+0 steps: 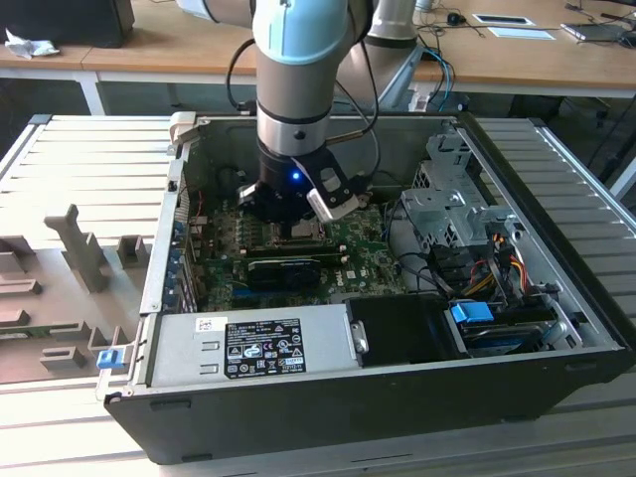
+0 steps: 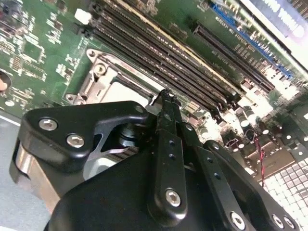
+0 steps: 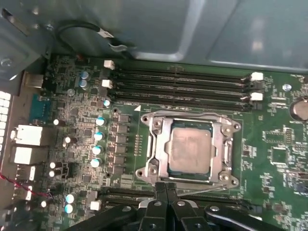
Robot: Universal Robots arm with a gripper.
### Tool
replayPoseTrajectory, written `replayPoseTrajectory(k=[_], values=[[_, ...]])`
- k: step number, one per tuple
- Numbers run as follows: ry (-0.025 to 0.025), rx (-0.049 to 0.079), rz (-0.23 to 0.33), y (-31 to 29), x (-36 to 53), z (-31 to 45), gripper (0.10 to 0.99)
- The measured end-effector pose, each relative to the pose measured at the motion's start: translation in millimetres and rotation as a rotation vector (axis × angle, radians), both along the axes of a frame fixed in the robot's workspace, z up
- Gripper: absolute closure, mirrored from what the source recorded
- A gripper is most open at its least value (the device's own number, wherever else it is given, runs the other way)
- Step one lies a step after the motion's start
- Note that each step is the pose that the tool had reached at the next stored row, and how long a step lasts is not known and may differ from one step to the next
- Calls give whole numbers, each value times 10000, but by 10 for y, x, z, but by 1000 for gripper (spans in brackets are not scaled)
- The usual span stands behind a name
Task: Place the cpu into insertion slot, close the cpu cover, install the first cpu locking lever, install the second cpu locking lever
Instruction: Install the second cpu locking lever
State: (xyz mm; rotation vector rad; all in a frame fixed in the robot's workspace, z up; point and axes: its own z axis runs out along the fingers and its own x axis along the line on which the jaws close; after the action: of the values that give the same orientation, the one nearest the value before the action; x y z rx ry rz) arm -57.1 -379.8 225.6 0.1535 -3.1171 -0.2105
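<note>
The cpu (image 3: 190, 151), a dull silver square, lies flat in the insertion slot (image 3: 230, 155) on the green motherboard. The cpu cover (image 3: 159, 144), a silvery frame plate, lies down around the chip, and the chip top shows through its window. A thin metal lever (image 3: 208, 189) runs along the socket edge closest to my fingertips. My gripper (image 3: 166, 188) is shut, with nothing visible between its black fingers, and its tip is right at that edge. In the second wrist view the gripper (image 2: 166, 98) stands over the socket frame (image 2: 103, 79). In the exterior view the gripper (image 1: 296, 221) is low inside the computer case.
Several black memory slots (image 3: 178, 89) run beside the socket. A long black card (image 1: 283, 270) sits just in front of the gripper. The power supply (image 1: 248, 348), drive cage (image 1: 452, 199), loose cables (image 1: 487, 268) and case walls (image 1: 164, 229) hem in the board.
</note>
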Motion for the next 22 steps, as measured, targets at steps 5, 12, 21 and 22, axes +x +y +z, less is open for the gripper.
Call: replayPoseTrajectory(k=[5, 12, 21, 22], values=[[2, 101, 94, -3, -43, -74, 980], [-3, 911, 111, -215, -69, -132, 980], [-7, 1557, 110, -245, -177, -185, 980], [-7, 1567, 111, -245, -176, -193, 980]])
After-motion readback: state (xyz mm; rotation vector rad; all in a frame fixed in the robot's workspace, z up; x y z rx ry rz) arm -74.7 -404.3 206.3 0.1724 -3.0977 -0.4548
